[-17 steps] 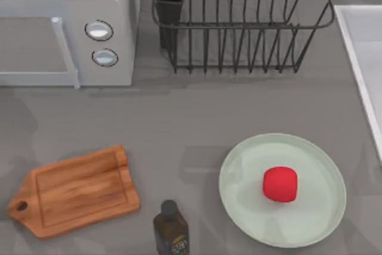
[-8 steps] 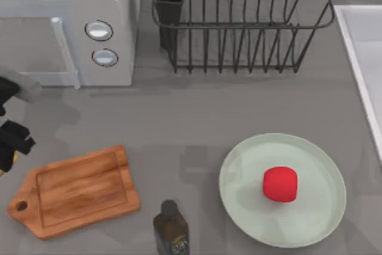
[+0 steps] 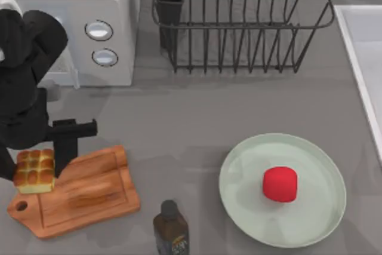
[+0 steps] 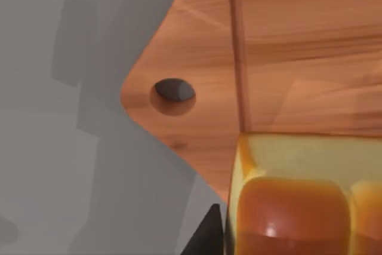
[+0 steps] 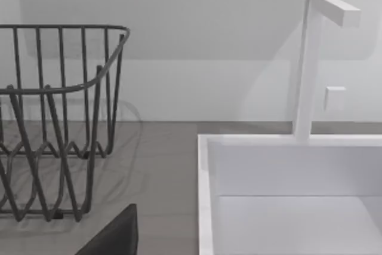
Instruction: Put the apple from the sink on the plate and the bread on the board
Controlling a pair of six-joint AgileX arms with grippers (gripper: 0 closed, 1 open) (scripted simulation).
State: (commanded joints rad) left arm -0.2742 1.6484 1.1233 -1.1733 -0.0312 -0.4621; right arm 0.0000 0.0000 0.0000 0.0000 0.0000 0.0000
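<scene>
At the tabletop's left: left arm over the board's handle end.
Left pincer: closed on the bread, one dark finger down the bun's right side; arm reaching in from the left edge, in front of the microwave.
Bread: golden, scored bun, held over the board's left corner near the handle hole; whether it touches the wood, cannot tell. The left wrist view has it close up, above the wood.
Board: brown wood, lower left of the tabletop, lying flat, handle to the left.
Apple: red, resting on the plate, just right of its middle.
Plate: pale green, lower right, well apart from the board.
Sink: white basin at the right edge; right wrist view shows its rim and faucet.
Bottle: dark, between board and plate, at the front edge.
Rack: wire dish rack at the back.
</scene>
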